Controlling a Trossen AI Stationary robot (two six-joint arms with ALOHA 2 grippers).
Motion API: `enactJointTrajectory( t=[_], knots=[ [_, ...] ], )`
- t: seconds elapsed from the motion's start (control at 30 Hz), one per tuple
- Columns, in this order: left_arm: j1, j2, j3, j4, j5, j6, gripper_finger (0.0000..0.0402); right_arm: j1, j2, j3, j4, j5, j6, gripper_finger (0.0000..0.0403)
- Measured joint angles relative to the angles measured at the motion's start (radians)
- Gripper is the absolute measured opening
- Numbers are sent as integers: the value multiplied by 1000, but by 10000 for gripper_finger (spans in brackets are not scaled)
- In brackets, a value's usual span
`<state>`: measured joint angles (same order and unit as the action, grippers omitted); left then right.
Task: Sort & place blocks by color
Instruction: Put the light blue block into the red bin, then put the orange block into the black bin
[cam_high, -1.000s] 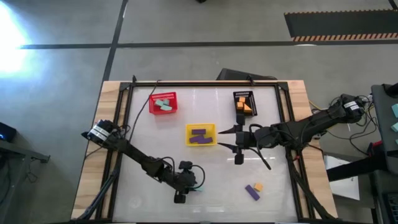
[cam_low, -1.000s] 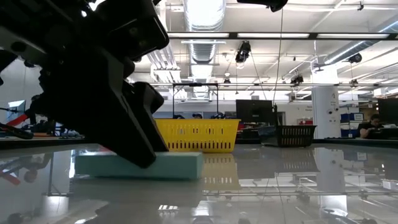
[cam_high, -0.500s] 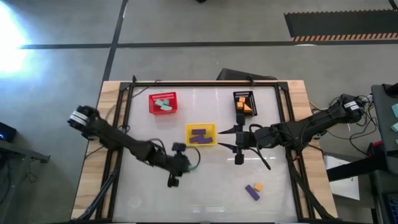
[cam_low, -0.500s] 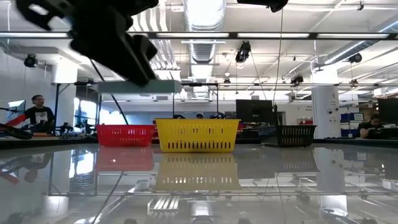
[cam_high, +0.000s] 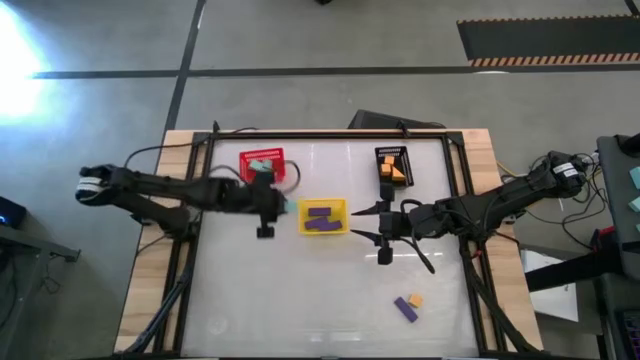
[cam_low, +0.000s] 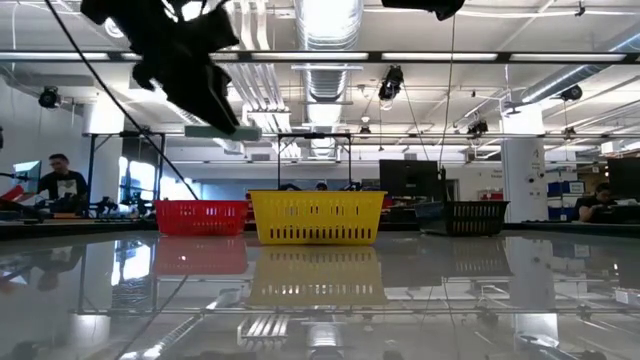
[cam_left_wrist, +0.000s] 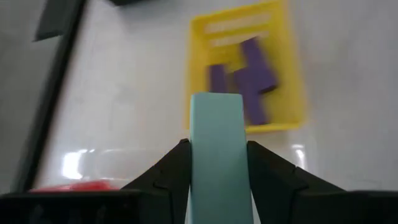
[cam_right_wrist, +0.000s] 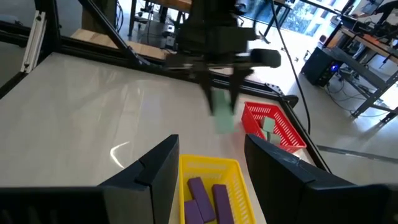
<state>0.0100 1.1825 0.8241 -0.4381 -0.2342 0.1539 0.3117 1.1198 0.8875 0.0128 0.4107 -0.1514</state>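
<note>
My left gripper (cam_high: 275, 207) hangs above the table between the red basket (cam_high: 262, 166) and the yellow basket (cam_high: 323, 216), shut on a teal bar block (cam_left_wrist: 216, 143). The low view shows that block (cam_low: 225, 132) high in the air. My right gripper (cam_high: 364, 223) waits open just right of the yellow basket. Teal blocks (cam_high: 263, 167) lie in the red basket, purple ones (cam_high: 320, 216) in the yellow basket, and orange ones (cam_high: 392, 170) in the black basket (cam_high: 392, 166). A purple block (cam_high: 404, 308) and an orange block (cam_high: 416, 299) lie flat on the table near its near edge. My left gripper pinches the teal bar by its two long sides (cam_left_wrist: 198, 155) between the two fingers (cam_left_wrist: 172, 169), and the bar sticks out ahead of them. The fingers slant down from above and from the table's left. The bar is lifted clear and lies about level (cam_low: 225, 132).
The three mesh baskets stand in the far half of the table inside a black frame (cam_high: 205, 200). The right wrist view looks past the yellow basket (cam_right_wrist: 208, 180) toward the red basket (cam_right_wrist: 270, 127) and the left gripper (cam_right_wrist: 227, 56). People sit in the room beyond.
My left gripper has lifted the teal bar off the table near the near edge. It has carried the bar up and toward the far edge, to a spot between the red and yellow baskets. The bar lay on the table then and is clear of it now.
</note>
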Motion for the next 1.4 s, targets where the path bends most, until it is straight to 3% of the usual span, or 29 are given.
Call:
enactJointTrajectory(
  t=[0.27,0.47,0.63,1.03,1.4],
  knots=[
    [370,-42,-46,1,185,226,117,0,0,0,4,0,-5,173],
    [614,21,-37,11,351,372,117,0,0,0,7,0,-6,173],
    [761,104,-38,11,421,434,118,0,0,0,7,0,-9,173],
    [815,218,-30,30,424,435,119,0,0,0,-1,0,-7,173],
    [815,216,-20,48,403,428,166,0,0,0,-4,0,1,173]
  ],
)
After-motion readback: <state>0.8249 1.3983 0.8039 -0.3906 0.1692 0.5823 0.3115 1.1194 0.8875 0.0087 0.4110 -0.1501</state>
